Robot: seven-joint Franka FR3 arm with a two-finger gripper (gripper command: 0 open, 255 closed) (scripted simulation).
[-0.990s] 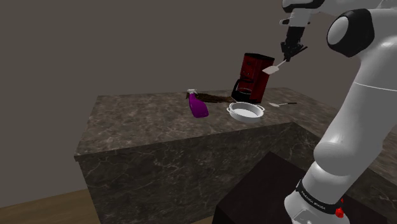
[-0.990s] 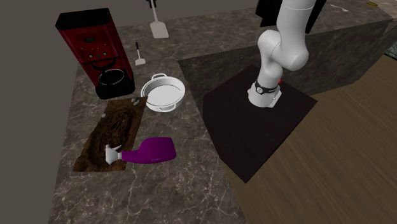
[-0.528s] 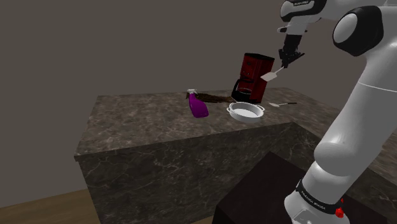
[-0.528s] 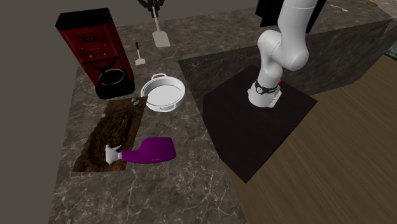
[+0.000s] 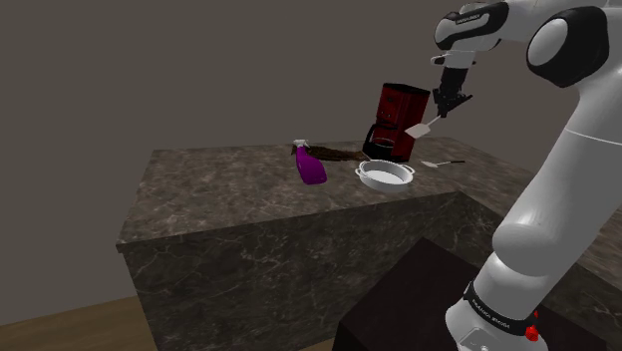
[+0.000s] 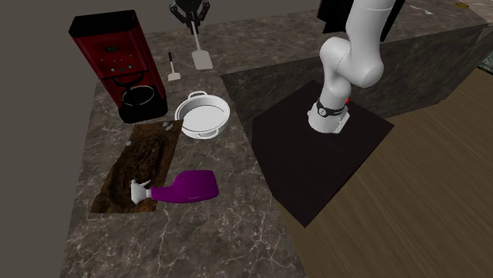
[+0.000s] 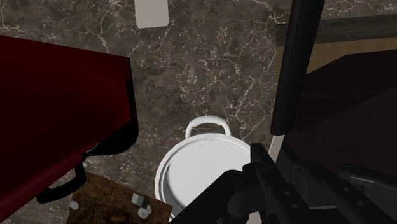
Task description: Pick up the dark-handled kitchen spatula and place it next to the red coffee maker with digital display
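Observation:
My gripper (image 5: 445, 94) is shut on the spatula (image 5: 420, 129), which hangs in the air with its white blade down, just to the right of the red coffee maker (image 5: 398, 117) in the shoulder view. From the second exterior view the gripper (image 6: 190, 11) sits at the top edge. There the spatula's blade (image 6: 202, 59) hovers over the counter, right of the coffee maker (image 6: 113, 61). In the wrist view a long dark handle (image 7: 294, 67) stretches away from the gripper (image 7: 275, 167), with the coffee maker (image 7: 60, 121) off to one side.
A second, smaller spatula (image 6: 172, 71) lies on the dark stone counter (image 6: 237, 47) beside the coffee maker. A white two-handled pot (image 6: 203, 115), a brown board (image 6: 142, 164) and a purple spray bottle (image 6: 186, 188) stand nearer the counter's front. The arm's dark stand (image 6: 316, 158) adjoins the counter.
The gripper has come down with the spatula and drifted a little toward the coffee maker. The blade now hangs lower over the counter.

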